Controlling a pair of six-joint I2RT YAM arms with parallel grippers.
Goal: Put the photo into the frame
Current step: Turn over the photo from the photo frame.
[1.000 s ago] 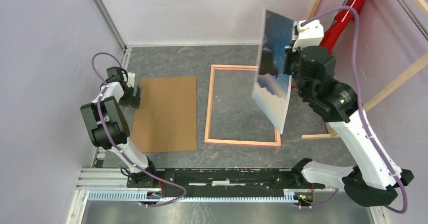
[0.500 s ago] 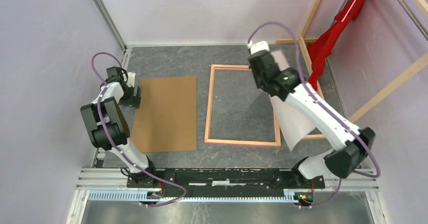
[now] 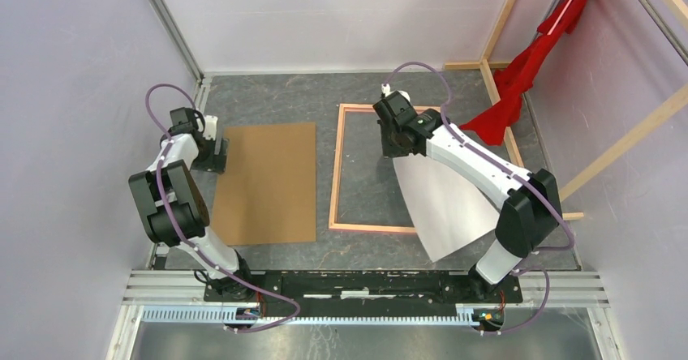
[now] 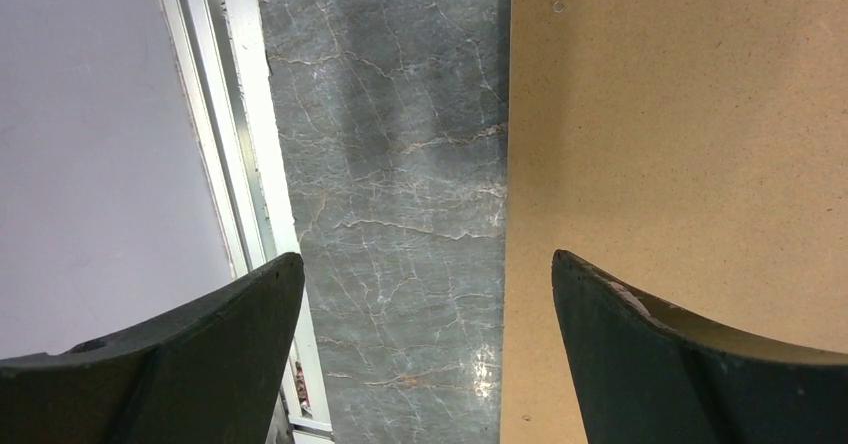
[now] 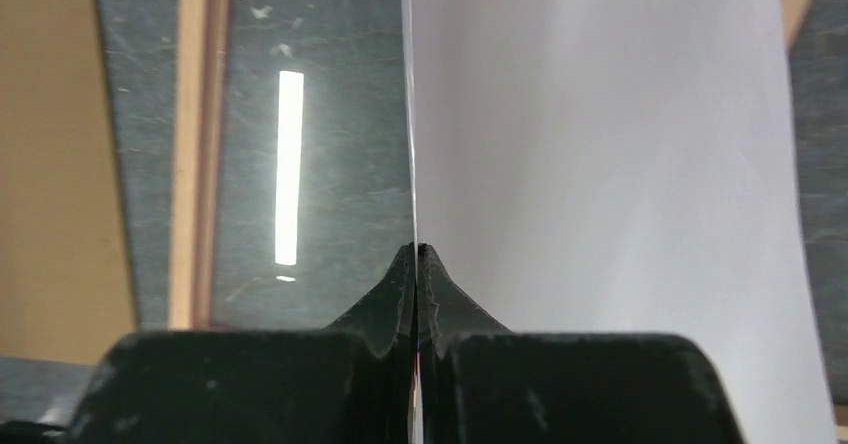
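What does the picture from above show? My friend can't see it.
The right claw pinches the photo by one edge, holding it slanted, white back up, over the right side of the frame. The left claw is open beside a brown board.

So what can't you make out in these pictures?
- Printed side of the photo: top view shows only its white back; so does right wrist.
- Right rail of the frame: top view, mostly covered by the photo and right arm.
- Whether the photo touches the table: cannot tell.
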